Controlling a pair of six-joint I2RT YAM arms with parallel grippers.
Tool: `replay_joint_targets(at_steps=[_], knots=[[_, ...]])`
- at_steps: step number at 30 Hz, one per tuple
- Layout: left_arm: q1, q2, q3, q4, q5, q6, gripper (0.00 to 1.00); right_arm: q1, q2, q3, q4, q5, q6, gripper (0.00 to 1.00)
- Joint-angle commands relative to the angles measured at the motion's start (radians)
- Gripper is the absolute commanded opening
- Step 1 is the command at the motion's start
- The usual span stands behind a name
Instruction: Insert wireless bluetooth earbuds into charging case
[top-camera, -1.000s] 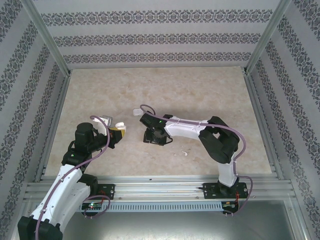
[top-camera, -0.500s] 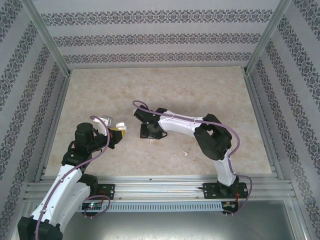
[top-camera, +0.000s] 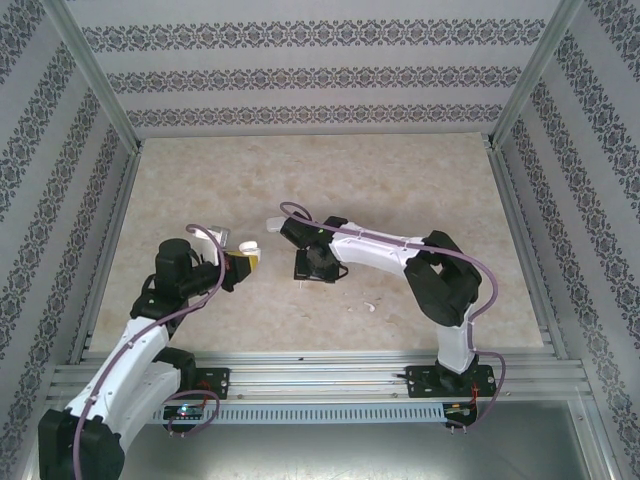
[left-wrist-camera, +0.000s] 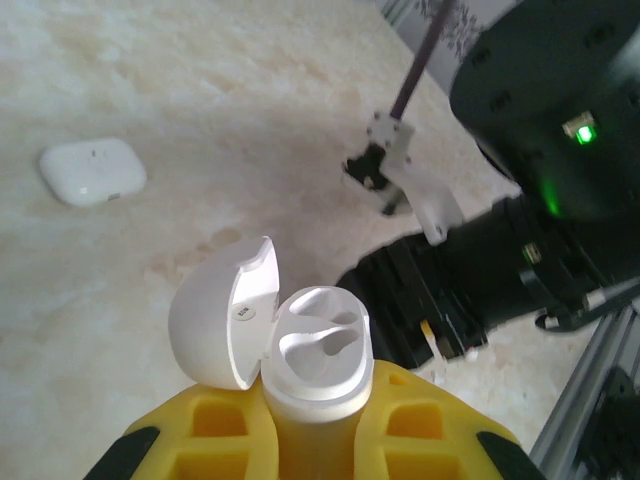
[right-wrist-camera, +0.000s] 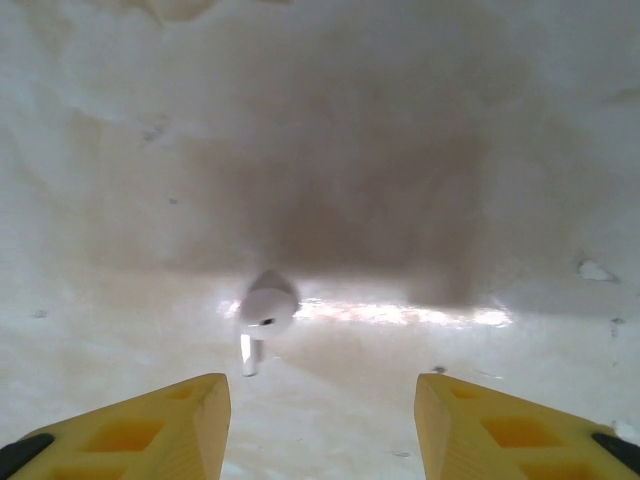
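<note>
My left gripper (left-wrist-camera: 318, 420) is shut on an open white charging case (left-wrist-camera: 318, 345) held upright, with its lid (left-wrist-camera: 215, 318) flipped to the left and both sockets empty. From above, that case (top-camera: 250, 249) sits at my left gripper (top-camera: 243, 262). My right gripper (right-wrist-camera: 320, 400) hangs open just over the table, and one white earbud (right-wrist-camera: 265, 308) lies ahead of it, nearer the left finger and touching neither. The right gripper (top-camera: 312, 267) is a little to the right of the held case. Another earbud (top-camera: 370, 307) lies on the table, nearer the front.
A second white case (left-wrist-camera: 93, 172), closed, lies flat on the beige table (top-camera: 400, 190); from above this closed case (top-camera: 275, 222) sits just behind the two grippers. The black right arm (left-wrist-camera: 520, 250) is close to the held case. Metal rails (top-camera: 110, 250) edge the table.
My left gripper has carried the open case slightly right and back. The right gripper swung left toward the case, then came back a little to the right, staying low over the table.
</note>
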Motion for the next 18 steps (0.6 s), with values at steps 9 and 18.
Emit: replay_joint_targets(at_steps=[9, 18], knots=[[-0.007, 0.009, 0.069, -0.017, -0.033, 0.062, 0.0, 0.022, 0.082, 0.034, 0.014, -0.012, 0.009, 0.52], [-0.005, 0.018, 0.024, 0.031, -0.059, 0.03, 0.0, 0.022, 0.156, 0.084, -0.003, -0.034, -0.039, 0.46]])
